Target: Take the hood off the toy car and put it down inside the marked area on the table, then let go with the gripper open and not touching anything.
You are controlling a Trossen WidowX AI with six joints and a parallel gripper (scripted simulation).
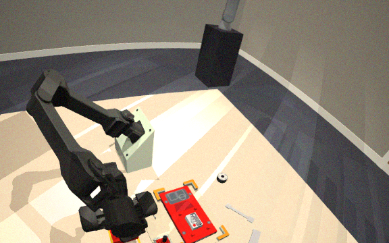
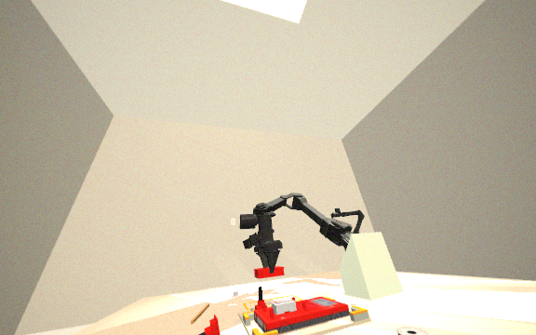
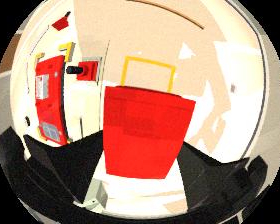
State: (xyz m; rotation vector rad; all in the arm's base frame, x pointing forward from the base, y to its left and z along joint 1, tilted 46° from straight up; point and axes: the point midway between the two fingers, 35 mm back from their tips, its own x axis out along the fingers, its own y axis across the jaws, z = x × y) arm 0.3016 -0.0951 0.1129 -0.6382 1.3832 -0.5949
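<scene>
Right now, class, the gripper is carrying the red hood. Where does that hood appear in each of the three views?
Top: almost hidden under the gripper at the bottom edge; only a red sliver shows.
Exterior: centre, hanging from the gripper above the table, the red hood.
Wrist: centre, large, red hood.
Shared landmark: the red toy car.

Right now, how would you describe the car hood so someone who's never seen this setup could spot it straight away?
Start at the black robot arm and follow it down to its gripper. Clamped there, above the table, is the hood, a flat red panel. Unlike the red toy car resting on the table inside orange corner brackets, it hangs in the air.
</scene>
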